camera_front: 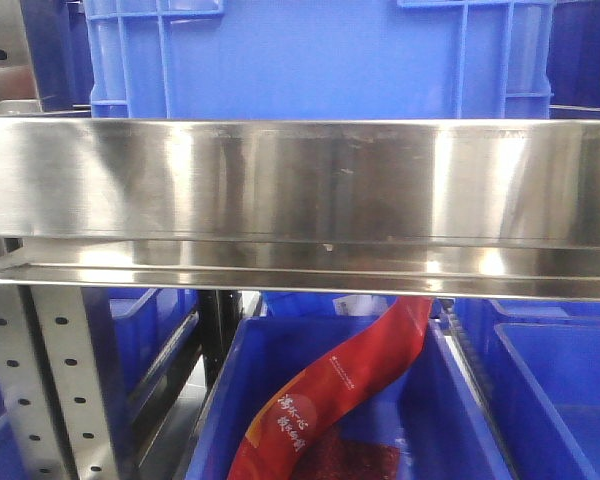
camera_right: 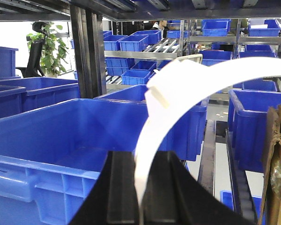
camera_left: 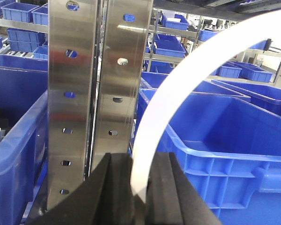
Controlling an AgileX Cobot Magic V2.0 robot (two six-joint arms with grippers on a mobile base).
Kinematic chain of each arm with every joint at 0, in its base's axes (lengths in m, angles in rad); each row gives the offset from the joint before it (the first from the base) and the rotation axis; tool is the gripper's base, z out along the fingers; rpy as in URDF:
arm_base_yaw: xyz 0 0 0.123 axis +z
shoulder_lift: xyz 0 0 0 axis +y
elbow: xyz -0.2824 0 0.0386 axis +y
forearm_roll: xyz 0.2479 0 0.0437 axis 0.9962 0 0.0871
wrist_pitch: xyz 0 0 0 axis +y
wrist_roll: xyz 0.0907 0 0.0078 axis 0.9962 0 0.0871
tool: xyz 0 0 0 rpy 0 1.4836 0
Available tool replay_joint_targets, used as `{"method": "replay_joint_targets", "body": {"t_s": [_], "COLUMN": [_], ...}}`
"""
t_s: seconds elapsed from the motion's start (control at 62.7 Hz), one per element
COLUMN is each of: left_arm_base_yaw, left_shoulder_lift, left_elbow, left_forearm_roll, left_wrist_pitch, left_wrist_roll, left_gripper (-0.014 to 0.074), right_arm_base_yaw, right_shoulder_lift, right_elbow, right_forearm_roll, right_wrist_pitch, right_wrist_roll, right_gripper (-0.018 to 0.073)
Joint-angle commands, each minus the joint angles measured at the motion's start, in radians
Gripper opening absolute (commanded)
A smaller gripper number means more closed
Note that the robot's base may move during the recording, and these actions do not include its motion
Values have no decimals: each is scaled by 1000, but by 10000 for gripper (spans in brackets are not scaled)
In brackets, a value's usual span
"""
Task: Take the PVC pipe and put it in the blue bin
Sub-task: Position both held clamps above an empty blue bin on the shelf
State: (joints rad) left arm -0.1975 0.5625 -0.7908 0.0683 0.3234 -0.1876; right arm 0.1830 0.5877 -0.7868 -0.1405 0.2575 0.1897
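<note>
**A:** While both wrist cams show something white in the jaws, what's the actual state?

**B:** The left gripper [camera_left: 140, 161] has its jaws nearly closed, pinching the PVC pipe [camera_left: 187, 68] at its lower end. The band arcs from bottom centre to the upper right of the frame. The right gripper [camera_right: 140, 161] is likewise clamped on a white band [camera_right: 147, 136], which rises from bottom centre and runs off the right edge. It has a step or tab partway up. I can't tell whether that's one piece or two.

**A:** Front cam?

**B:** It shows the steel shelf rail [camera_front: 300, 180] across the middle, blue bins above and below it, and a red bag [camera_front: 360, 390] lower down. No arm or pipe is in view.

**A:** Handling?

**B:** My read is thin, light, springy plastic, not fragile. The faces are smooth, so it could pivot or slip between the pads. Held at one end, the arc sticks out and will likely wobble. Pinching across the flat faces is right, though closer to mid-arc would be steadier.

**A:** Bin?

**B:** A blue bin [camera_left: 234, 157] with an open top sits lower right in the left wrist view. The same open bin [camera_right: 47, 164] sits lower left in the right wrist view. The pipe is held up clear of its rim, not inside it, so release is not yet done. One risk is the free end snagging the perforated upright [camera_left: 75, 93].
</note>
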Motion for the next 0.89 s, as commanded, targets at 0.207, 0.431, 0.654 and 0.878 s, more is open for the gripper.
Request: {"method": "replay_joint_targets", "body": {"t_s": [0.207,0.431,0.654,0.878], "left_arm_base_yaw": [-8,-8,-18,-154], "left_shoulder_lift": [-2,1,45,205], "left_elbow": [-1,-1,-57,-225], "left_forearm_roll": [7,15,7,-2], "left_wrist_pitch": [-35,-37,-49,12], "left_wrist_roll": [3,4,101,163], "left_gripper": [-111,-111,-111,-111], "right_arm_base_yaw": [1,1,1,1], "right_shoulder_lift": [73,143,161,212], "right_elbow": [-123,-256,-269,-269], "right_forearm_roll": [105,168,345,460], "right_wrist_pitch": [328,491,420,323], "right_wrist_roll": [-7,-139,-332,-479], "right_gripper": [-169,-169,-162,-162]}}
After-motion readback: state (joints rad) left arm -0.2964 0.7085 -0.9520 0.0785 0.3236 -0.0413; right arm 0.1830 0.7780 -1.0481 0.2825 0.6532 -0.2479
